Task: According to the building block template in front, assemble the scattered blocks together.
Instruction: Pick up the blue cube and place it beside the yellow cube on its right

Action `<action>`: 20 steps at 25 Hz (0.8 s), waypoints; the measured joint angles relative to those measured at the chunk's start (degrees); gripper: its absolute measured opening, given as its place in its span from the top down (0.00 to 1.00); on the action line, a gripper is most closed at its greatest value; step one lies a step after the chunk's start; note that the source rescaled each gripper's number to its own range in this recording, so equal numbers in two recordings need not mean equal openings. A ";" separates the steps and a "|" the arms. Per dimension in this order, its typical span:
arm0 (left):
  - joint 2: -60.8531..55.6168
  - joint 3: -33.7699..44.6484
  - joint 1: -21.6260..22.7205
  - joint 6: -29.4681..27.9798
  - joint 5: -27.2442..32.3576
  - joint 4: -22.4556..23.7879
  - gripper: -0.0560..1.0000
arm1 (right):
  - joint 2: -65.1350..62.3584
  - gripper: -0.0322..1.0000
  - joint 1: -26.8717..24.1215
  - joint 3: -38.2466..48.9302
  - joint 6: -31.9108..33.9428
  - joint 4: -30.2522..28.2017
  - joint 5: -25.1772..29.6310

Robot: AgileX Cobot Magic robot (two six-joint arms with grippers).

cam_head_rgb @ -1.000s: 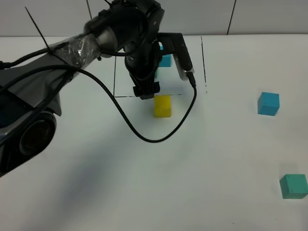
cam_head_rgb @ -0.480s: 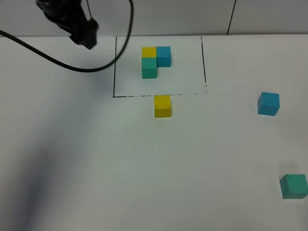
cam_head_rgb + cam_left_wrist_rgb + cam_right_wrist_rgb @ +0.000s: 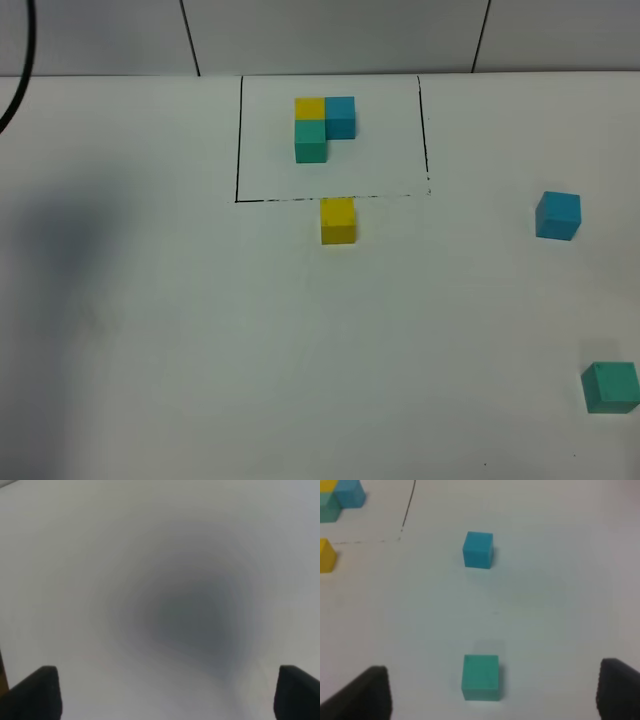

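Template: the building block template (image 3: 322, 128) sits by the far edge of the counter (image 3: 200, 330), about mid-way along, inside its black frame (image 3: 238, 140): yellow, blue and teal joined in an L.
Loose cubes: the yellow cube (image 3: 338, 220) lies just outside the frame's near line. The blue cube (image 3: 557, 215) is toward the right edge. The teal cube (image 3: 611, 387) is toward the near right corner. All 3 are well apart.
Left claw: your left claw (image 3: 167, 695) is spread wide over bare counter, with nothing between its 2 fingers.
Right claw: your right claw (image 3: 492, 707) is also spread and empty, lined up with the teal cube and above it.
Handling: expect the cubes to be stiff, light, smooth-faced and not fragile. They will likely slide if you nudge them.
Hold: pinch 2 opposite side faces, square and centred, low enough that the cube cannot twist.
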 joint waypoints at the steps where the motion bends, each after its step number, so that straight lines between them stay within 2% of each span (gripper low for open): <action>1: -4.20 2.69 -0.01 -0.13 -0.62 0.00 0.00 | 0.00 0.32 0.00 0.00 0.00 0.00 0.00; 8: -28.09 17.49 -0.06 -7.80 0.84 -0.30 0.00 | 0.00 0.32 0.00 0.00 0.00 0.00 0.00; 20: -59.03 37.84 -0.06 -12.13 6.38 -0.52 0.02 | 0.00 0.32 0.00 0.00 0.18 0.00 0.00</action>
